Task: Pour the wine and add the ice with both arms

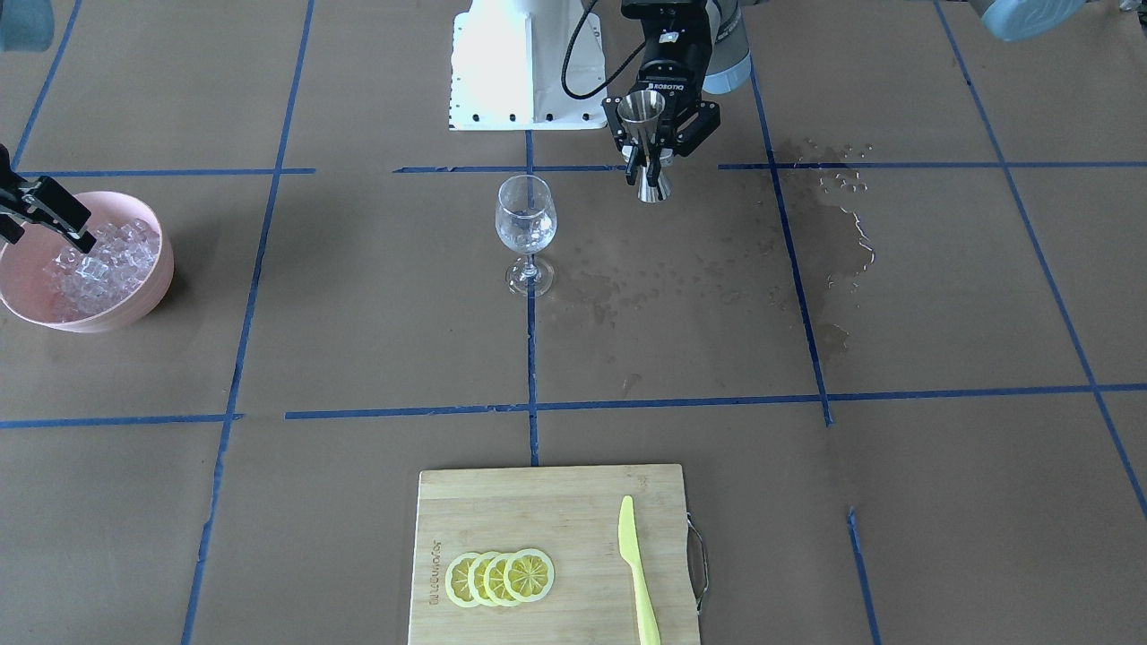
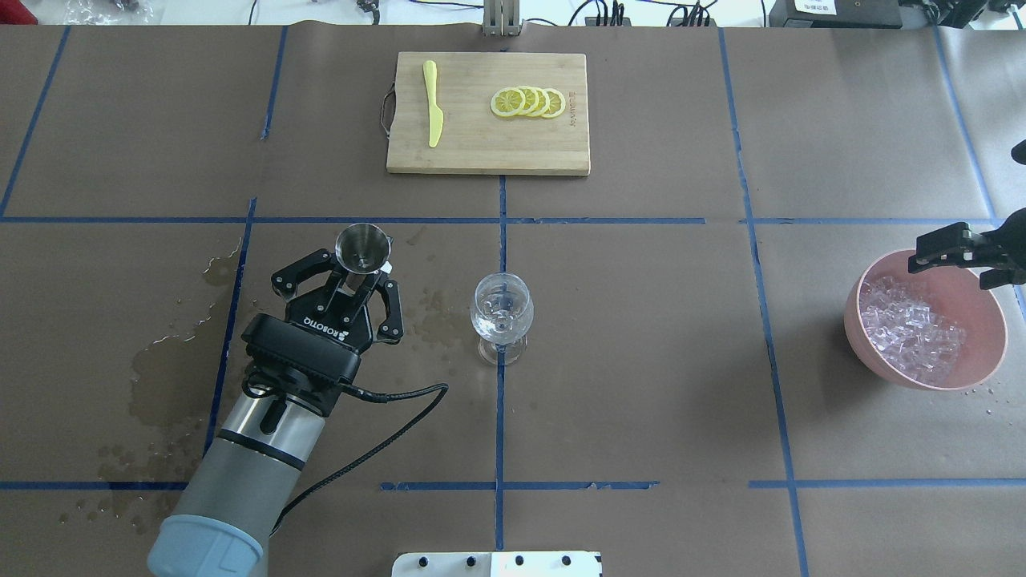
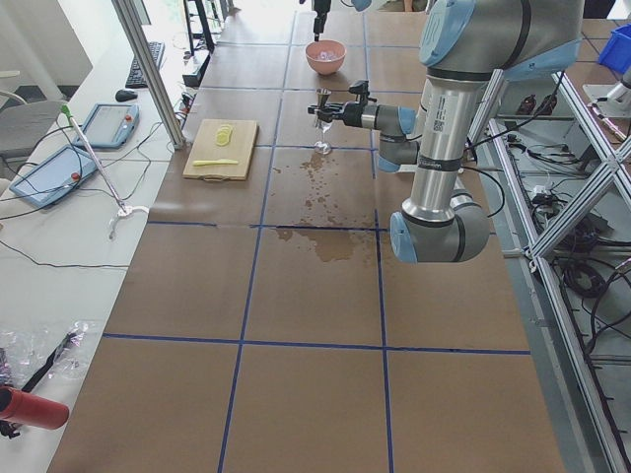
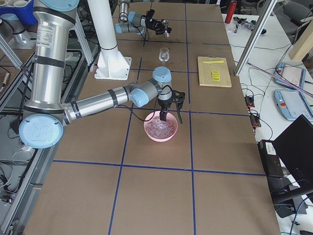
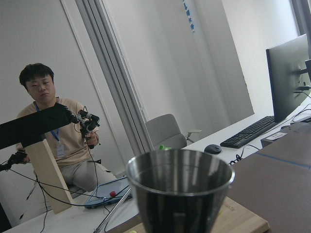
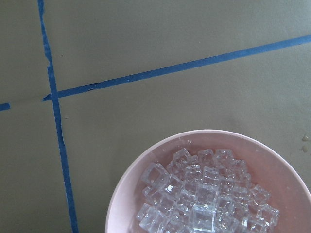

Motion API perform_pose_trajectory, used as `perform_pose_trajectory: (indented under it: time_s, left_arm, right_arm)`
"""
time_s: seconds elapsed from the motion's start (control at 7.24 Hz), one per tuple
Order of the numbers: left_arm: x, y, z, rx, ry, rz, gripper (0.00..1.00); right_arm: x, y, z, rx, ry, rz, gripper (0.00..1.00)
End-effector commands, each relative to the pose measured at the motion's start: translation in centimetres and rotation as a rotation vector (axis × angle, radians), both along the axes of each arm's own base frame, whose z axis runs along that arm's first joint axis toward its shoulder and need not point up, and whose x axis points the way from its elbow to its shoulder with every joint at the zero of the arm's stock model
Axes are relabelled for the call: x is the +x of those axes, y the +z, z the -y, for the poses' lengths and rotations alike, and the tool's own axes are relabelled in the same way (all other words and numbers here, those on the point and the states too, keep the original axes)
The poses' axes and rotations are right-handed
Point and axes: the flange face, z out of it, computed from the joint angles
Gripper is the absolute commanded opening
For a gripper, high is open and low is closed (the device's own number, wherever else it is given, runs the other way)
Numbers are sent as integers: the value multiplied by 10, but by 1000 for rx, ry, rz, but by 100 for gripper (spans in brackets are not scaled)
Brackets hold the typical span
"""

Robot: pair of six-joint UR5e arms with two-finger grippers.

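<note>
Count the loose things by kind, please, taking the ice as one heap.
Yellow lemon slices: 4
Yellow-green plastic knife: 1
Bamboo cutting board: 1
Clear stemmed wine glass: 1
Steel double-cone jigger: 1
Pink round bowl: 1
Heap of clear ice cubes: 1
Total: 10

We see both arms as silver-grey tubes joined by pale-blue caps. Our left arm (image 2: 268, 449) ends in a black wrist block and the black left gripper (image 2: 361, 279), lettered ROBOTIQ in white; a black cable (image 2: 401, 394) loops away at nine o'clock. The right arm (image 4: 93, 110) and right gripper (image 4: 171, 117) show the same colours. The white pedestal base (image 1: 529, 72) has dark screw heads along its six o'clock edge.
</note>
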Motion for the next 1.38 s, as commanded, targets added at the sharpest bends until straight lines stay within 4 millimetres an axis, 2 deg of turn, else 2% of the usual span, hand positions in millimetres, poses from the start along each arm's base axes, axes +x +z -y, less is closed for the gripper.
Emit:
perform_pose_trajectory:
  time_s: [0.0,0.14,0.28,0.41,0.55,0.83,1.24]
  left_arm:
    - [-13,4,1,3,-4,-32,0]
    - [-17,6,0,7,1,-68,0]
    - [-25,29,-1,7,6,-52,0]
    - [-46,64,-4,9,5,-61,0]
    - [-61,83,-5,16,13,-72,0]
    - [-79,97,-2,17,11,-48,0]
    - [-89,97,6,18,-10,-49,0]
  right_arm:
    - [-1,0,0,-1,-2,0,100]
    - [-1,0,0,-1,-2,0,100]
    - [-1,0,0,0,-3,0,100]
    - [-1,0,0,0,-3,0,100]
    - [-1,0,0,-1,-2,0,100]
    - [-4,3,0,0,-8,-8,100]
    - [-21,18,-3,19,-20,-77,100]
